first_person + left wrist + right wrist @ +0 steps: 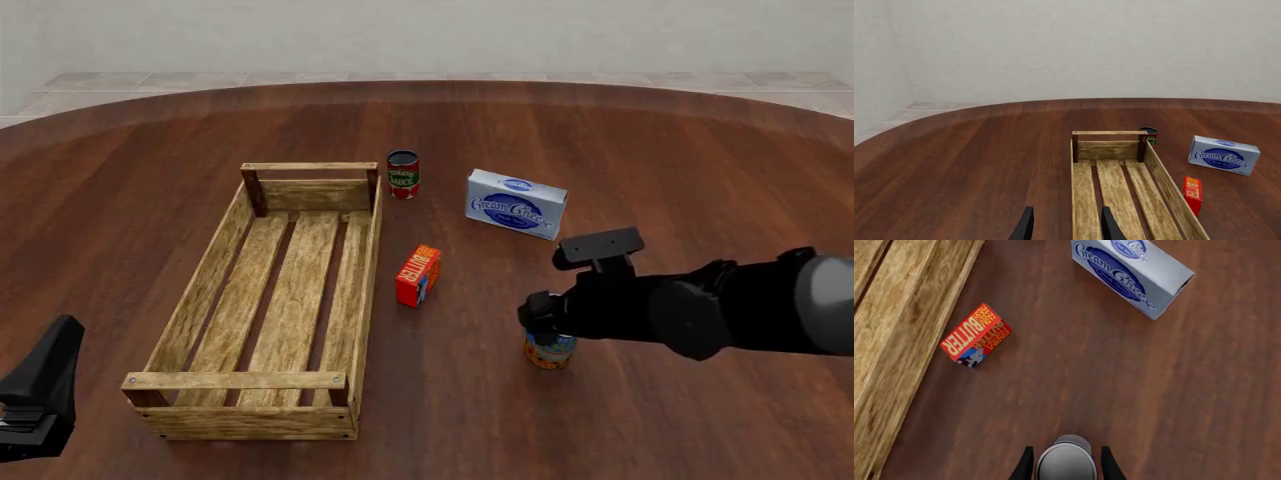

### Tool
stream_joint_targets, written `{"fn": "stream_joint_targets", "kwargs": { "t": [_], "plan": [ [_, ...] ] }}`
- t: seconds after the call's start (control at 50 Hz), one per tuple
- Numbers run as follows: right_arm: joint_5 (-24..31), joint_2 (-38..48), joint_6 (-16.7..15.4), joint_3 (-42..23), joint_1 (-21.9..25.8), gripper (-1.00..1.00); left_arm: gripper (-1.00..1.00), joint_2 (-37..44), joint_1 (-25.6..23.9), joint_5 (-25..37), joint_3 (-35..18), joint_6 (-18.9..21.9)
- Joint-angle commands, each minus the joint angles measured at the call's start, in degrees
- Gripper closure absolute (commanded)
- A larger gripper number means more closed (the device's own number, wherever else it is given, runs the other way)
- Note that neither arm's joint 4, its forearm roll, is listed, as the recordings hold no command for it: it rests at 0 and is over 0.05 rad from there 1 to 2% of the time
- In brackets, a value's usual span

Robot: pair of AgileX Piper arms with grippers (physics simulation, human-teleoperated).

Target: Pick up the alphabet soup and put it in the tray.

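Observation:
The alphabet soup (550, 351) stands upright on the table, right of the tray, its orange and blue label showing under the right arm. My right gripper (545, 318) is lowered over it. In the right wrist view the can's silvery top (1066, 462) sits between the two black fingers (1026, 464), and the right gripper (1066, 450) is open around it. The tray (368, 262) is a long light-wood crate at left with nothing in it, also seen as tray (1111, 133) and tray (894, 315). My left gripper (1066, 210) is open with nothing in it, hovering near the tray's near end; its arm (40, 400) shows at the front left.
A blue-and-white cream cheese box (517, 203) lies behind the soup. A red-orange butter box (418, 275) stands just right of the tray's long side. A small dark red can (403, 173) stands at the tray's far right corner.

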Motion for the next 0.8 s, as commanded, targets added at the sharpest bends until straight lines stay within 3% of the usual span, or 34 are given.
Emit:
{"fn": "stream_joint_targets", "kwargs": {
  "t": [0.02,0.32,0.34,0.64,0.8],
  "plan": [
    [-0.4,0.6,0.2,-0.1,-0.1,-1.00,-1.00,0.0,0.0,0.0,0.0,0.0],
    [-0.4,0.5,0.6,0.1,0.5,-1.00,-1.00,0.0,0.0,0.0,0.0,0.0],
    [-0.4,0.4,0.1,0.0,0.2,1.00,-1.00,0.0,0.0,0.0,0.0,0.0],
    [3.3,-5.1,-2.0,-0.8,-0.9,1.00,-1.00,0.0,0.0,0.0,0.0,0.0],
    [8.8,-11.3,-5.6,-4.9,-1.0,1.00,-1.00,0.0,0.0,0.0,0.0,0.0]
  ]
}}
